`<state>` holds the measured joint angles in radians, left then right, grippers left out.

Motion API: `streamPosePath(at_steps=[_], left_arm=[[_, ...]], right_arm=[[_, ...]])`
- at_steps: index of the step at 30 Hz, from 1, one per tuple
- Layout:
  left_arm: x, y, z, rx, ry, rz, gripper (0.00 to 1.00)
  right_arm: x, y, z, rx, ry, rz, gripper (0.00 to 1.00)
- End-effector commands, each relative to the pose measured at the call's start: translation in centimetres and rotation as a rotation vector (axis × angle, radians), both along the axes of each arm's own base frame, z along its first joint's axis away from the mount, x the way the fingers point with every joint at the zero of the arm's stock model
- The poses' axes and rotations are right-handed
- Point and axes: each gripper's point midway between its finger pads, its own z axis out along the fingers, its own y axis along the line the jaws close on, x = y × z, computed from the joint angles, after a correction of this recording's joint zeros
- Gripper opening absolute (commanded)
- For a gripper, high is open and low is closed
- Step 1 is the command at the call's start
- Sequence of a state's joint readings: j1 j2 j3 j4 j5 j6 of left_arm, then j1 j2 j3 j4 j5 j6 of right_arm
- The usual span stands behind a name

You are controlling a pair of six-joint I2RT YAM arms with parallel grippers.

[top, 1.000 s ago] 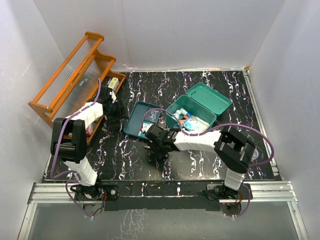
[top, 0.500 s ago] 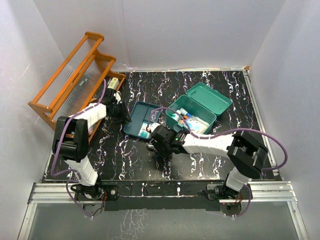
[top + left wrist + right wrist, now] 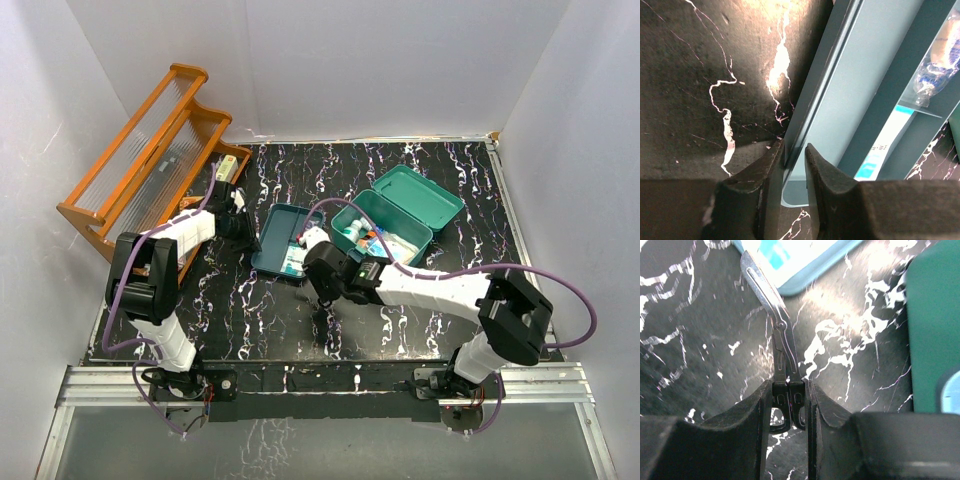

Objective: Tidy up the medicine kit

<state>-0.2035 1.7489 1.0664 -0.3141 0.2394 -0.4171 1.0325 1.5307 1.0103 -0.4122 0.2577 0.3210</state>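
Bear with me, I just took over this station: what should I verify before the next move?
1. Right gripper clamped on the scissors by their handles: ok.
2. Scissor tips apart from the teal tray: cannot tell; they lie right at its corner.
3. Left gripper straddling the tray's wall: ok.
4. Left grip firm on that wall: cannot tell.
5. Medicine kit lid open: ok.
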Motion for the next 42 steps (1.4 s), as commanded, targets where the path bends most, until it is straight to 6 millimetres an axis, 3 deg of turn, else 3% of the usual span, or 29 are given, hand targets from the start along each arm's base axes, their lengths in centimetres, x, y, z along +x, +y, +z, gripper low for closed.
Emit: streamPosePath(at_steps=[1,4,13,19,24,31,34,42], left_arm=[[-1.4,-0.5,0.0,0.003,0.022,-0.037,0.19],[-2.1,-0.6,-0.1,0.005,0.036,-0.035,0.16],[-5.5,-1.4,0.0,-0.06,0.1,0.047,0.12],[-7.0,-2.3,1.0,-0.144,0.102,0.106,0.2],[-6.3,-1.6,2.9,-0.126,0.047,0.17,0.35],[-5.6,2.4,5.0,0.035,-0.042,0.356,0.37],[-5.6,2.8,5.2,0.058,-0.062,0.334,0.41],[-5.5,3.6,5.2,0.09,-0.048,0.33,0.41]], right_arm=[[4.0,3.3,10.0,0.25,-0.163,-0.136,0.15],[5.1,4.0,10.9,0.283,-0.159,-0.202,0.15],[9.2,6.9,10.9,0.329,-0.135,-0.406,0.15],[11.8,8.5,8.3,0.371,-0.052,-0.492,0.14],[11.9,10.8,5.8,0.37,0.023,-0.468,0.14],[11.2,12.2,2.6,0.359,0.125,-0.465,0.14],[11.1,12.7,1.5,0.349,0.15,-0.47,0.15],[11.5,13.3,-1.3,0.334,0.238,-0.512,0.16]])
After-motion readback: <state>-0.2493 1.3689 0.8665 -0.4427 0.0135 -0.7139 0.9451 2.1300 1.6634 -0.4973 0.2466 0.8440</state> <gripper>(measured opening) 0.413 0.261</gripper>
